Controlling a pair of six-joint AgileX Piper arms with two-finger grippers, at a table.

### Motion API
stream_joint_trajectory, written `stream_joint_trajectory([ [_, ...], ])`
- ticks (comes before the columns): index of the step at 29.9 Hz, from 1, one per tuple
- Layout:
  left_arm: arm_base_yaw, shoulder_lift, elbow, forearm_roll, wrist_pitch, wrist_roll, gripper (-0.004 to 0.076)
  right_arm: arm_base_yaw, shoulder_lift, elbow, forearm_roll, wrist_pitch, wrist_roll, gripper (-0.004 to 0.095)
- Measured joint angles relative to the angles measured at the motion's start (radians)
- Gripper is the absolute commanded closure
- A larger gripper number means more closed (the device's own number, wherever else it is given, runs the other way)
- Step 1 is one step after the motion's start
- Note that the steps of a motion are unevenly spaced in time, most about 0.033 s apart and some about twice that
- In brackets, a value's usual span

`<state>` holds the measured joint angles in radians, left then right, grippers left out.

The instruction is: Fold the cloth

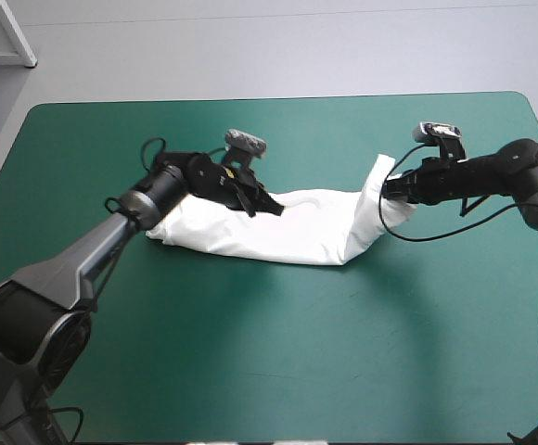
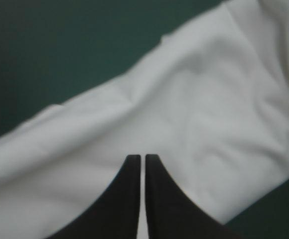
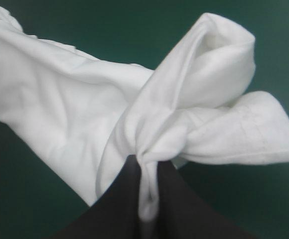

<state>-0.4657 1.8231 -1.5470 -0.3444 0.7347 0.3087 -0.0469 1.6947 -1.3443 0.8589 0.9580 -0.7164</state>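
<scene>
White T-shirt [image 1: 297, 232], soft and light, is being pinched by right gripper [image 1: 386, 189]; hems judged best holds.

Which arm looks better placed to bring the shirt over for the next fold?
Probably the right. The right gripper pinches a bunched end of the T-shirt, raised off the teal-green cover. The left gripper is shut, empty, above the shirt's middle.

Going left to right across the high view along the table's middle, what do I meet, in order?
Bare teal-green cover → left gripper, over the shirt's middle → next stretch of the T-shirt → right gripper, shut on the shirt's right end → bare cover again.
</scene>
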Motion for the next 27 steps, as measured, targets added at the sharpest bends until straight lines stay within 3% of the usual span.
stream_joint_trajectory([
  [12, 0.334, -0.321, -0.141, 0.145, 0.226, 0.000, 0.0703, 0.367, 0.074, -0.344, -0.108, -0.046, 0.152, 0.0907],
  [18, 0.387, -0.380, -0.142, 0.163, 0.285, 0.000, 0.0703, 0.519, 0.285, -0.630, -0.193, -0.019, 0.259, 0.0907],
  [25, 0.390, -0.382, -0.142, 0.171, 0.310, 0.000, 0.0703, 0.629, 0.588, -0.973, -0.276, 0.093, 0.371, 0.0905],
  [27, 0.390, -0.382, -0.142, 0.172, 0.310, 0.000, 0.0703, 0.658, 0.656, -1.060, -0.308, 0.107, 0.393, 0.0867],
])
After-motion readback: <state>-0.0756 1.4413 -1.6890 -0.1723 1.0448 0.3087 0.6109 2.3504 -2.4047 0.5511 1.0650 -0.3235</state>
